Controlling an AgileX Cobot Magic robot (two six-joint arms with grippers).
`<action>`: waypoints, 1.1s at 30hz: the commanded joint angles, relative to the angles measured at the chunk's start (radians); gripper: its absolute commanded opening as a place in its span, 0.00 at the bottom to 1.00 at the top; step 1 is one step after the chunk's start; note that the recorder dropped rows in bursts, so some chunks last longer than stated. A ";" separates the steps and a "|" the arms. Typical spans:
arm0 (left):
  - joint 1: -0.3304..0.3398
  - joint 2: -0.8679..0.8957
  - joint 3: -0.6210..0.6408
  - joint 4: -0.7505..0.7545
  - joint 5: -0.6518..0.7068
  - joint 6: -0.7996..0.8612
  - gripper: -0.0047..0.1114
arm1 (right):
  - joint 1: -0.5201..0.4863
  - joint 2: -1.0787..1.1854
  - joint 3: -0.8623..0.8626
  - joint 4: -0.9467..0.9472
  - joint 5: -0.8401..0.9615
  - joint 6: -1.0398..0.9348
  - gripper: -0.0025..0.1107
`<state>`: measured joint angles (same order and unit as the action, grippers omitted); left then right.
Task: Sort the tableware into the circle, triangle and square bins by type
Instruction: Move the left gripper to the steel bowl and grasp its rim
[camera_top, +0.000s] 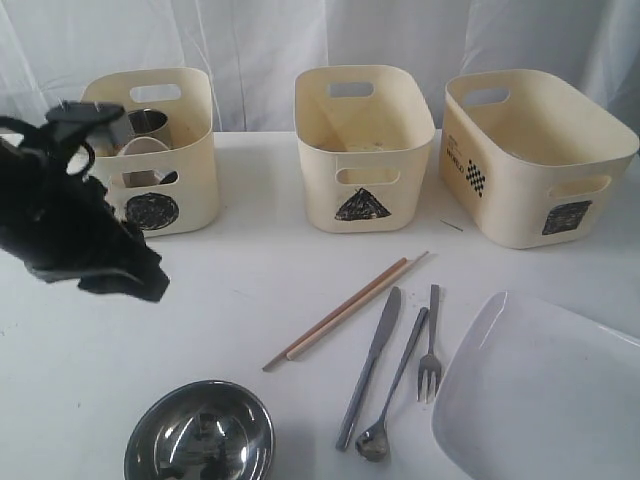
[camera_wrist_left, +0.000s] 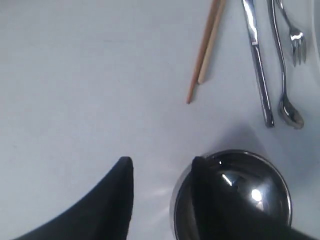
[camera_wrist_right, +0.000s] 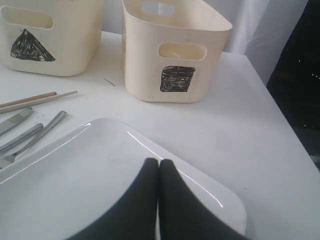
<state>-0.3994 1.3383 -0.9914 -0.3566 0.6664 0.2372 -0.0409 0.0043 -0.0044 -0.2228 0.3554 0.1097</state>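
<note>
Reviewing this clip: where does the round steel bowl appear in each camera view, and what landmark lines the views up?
Exterior view: the round steel bowl sits at the bottom edge, left of centre.
Left wrist view: the bowl lies partly behind one finger of the open left gripper.
Right wrist view: not in it.
Shared landmark: the wooden chopsticks, visible in all three.

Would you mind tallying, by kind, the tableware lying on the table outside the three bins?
Wooden chopsticks: 2
Steel knife: 1
Steel spoon: 1
Steel fork: 1
Round steel bowl: 1
Large white squarish plate: 1
Total: 7
</note>
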 joint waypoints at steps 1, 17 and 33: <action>-0.053 -0.011 0.109 -0.032 -0.021 0.053 0.50 | -0.001 -0.004 0.004 -0.003 -0.005 0.000 0.02; -0.056 -0.004 0.143 -0.172 0.067 0.208 0.64 | -0.001 -0.004 0.004 -0.003 -0.003 0.000 0.02; -0.056 0.126 0.144 -0.038 0.047 0.209 0.66 | -0.001 -0.004 0.004 -0.003 -0.003 0.000 0.02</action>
<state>-0.4523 1.4433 -0.8567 -0.3961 0.7042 0.4415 -0.0409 0.0043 -0.0044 -0.2228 0.3569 0.1097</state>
